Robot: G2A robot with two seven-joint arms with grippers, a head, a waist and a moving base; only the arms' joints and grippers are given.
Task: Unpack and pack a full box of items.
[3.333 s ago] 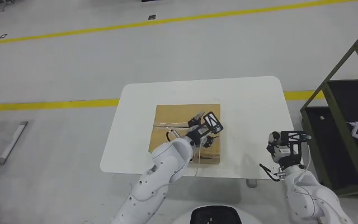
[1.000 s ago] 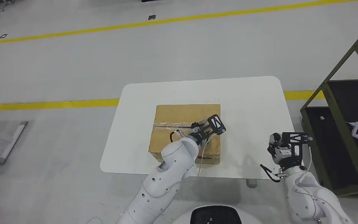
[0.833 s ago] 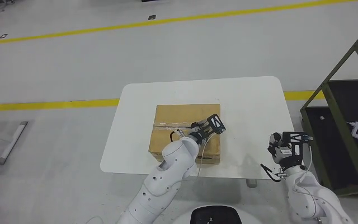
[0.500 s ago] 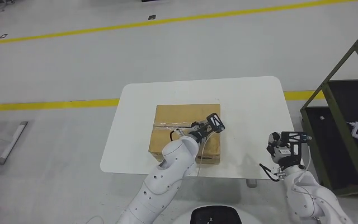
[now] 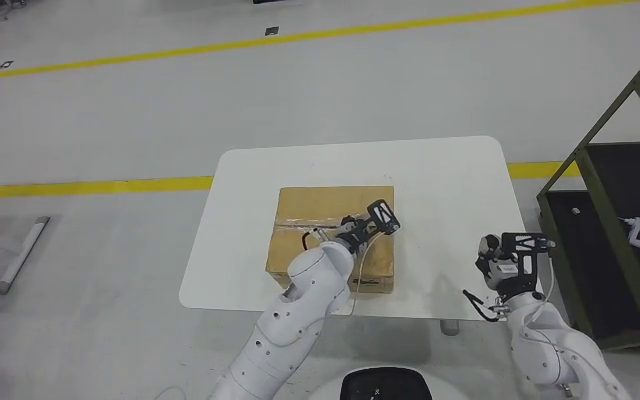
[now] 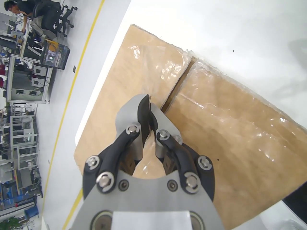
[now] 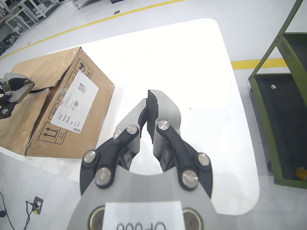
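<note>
- Cardboard box [image 5: 335,235] sits flat-side down on the middle of the white tabletop [image 5: 450,190], with its top flaps down. Clear tape [image 6: 153,56] covers the top, wrinkled and glossy.
- A dark seam [image 6: 178,82] runs between the two top flaps. In the right wrist view the top looks creased and slightly gaping along this line. A white shipping label [image 7: 74,102] is on the side wall facing the right arm.
- Left hand [image 6: 146,104] is over the box top, tips pointing nearly level at the seam. Judgement: it is placed there to work at the tape line so the flaps can open. This is the first part of unpacking, and the box is not yet open.
- Left hand state: fingers drawn together, nothing seen between them. The tips are at the seam, but whether they press on the tape or sit just above it cannot be told. The top view shows the same hand [image 5: 382,216] near the box edge on the right arm's side.
- Right hand [image 7: 149,99] is well apart from the box, off the near corner of the tabletop. Its fingers are together and it holds and touches nothing. Judgement: it is parked clear so the left arm has room.
- Right hand in the top view: [image 5: 525,243].
- A green cart [image 5: 600,230] stands on the floor beyond the tabletop on the right arm's side.
</note>
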